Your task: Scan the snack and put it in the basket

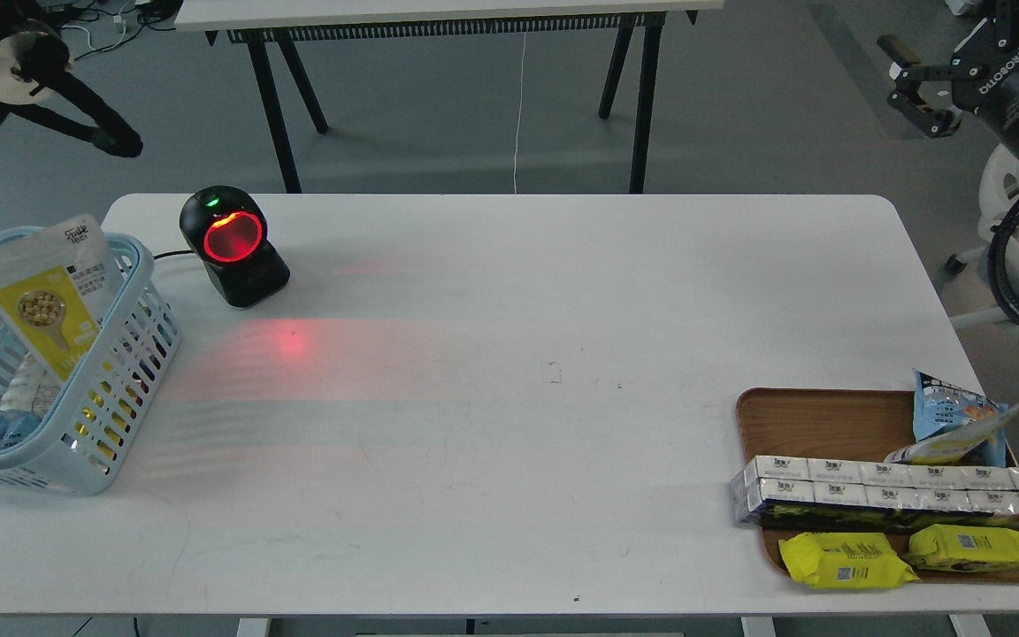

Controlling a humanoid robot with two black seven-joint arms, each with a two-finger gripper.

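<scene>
snack [48, 296] upright in basket [142, 354] at table's [509, 425] left edge

The left arm is seen at the upper left of the frame, its left hand dark and small, so its fingers cannot be told apart. The right hand [916, 93] is raised at the upper right, its fingers held apart.
</scene>
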